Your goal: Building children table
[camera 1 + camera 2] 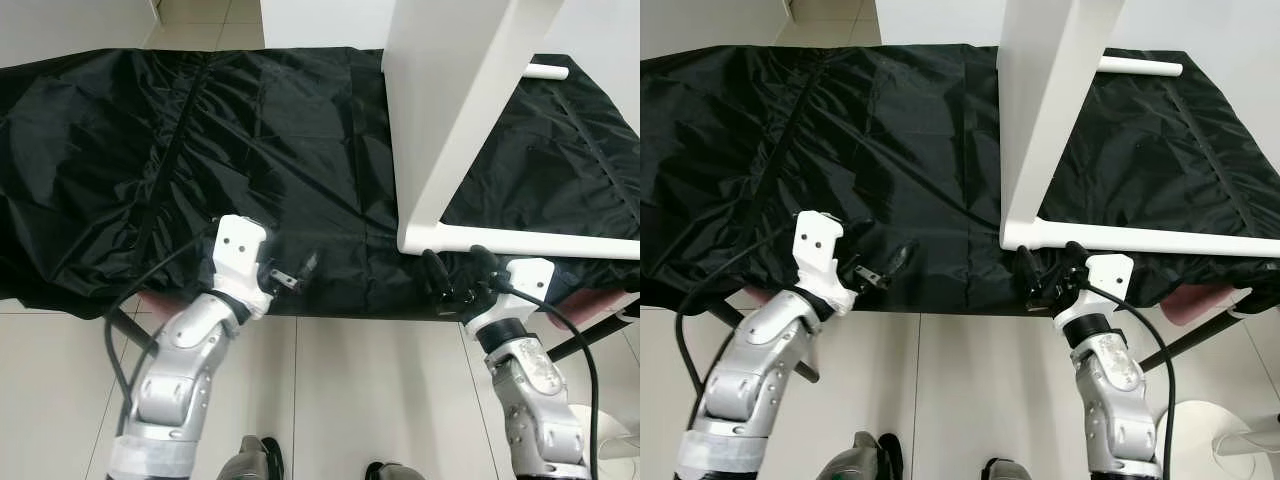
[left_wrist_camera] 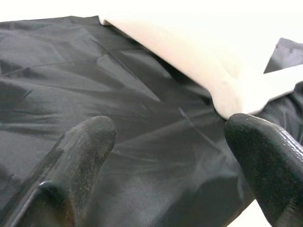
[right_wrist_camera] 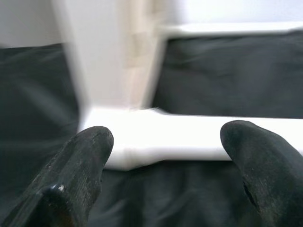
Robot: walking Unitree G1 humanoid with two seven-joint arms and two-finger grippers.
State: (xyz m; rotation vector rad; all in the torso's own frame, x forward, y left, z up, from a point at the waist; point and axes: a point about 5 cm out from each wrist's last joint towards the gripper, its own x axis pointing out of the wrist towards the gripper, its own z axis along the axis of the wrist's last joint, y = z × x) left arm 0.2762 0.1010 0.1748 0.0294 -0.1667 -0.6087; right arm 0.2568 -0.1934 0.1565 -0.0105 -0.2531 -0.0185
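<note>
The white children's table frame (image 1: pixel 470 110) stands on a tabletop draped in black cloth (image 1: pixel 250 150), towards its right side, above a pale tiled floor (image 1: pixel 360 390). The right gripper (image 1: pixel 458 272), fingers spread, hovers just before the frame's near rail; the left gripper (image 1: pixel 290 275), fingers spread, sits over the cloth's front edge.

a crinkled black cloth (image 1: pixel 250 150) covers the whole work surface and hangs over its near edge. pale floor tiles (image 1: pixel 370 400) lie below, a white round base (image 1: pixel 1215 430) standing at the right.
</note>
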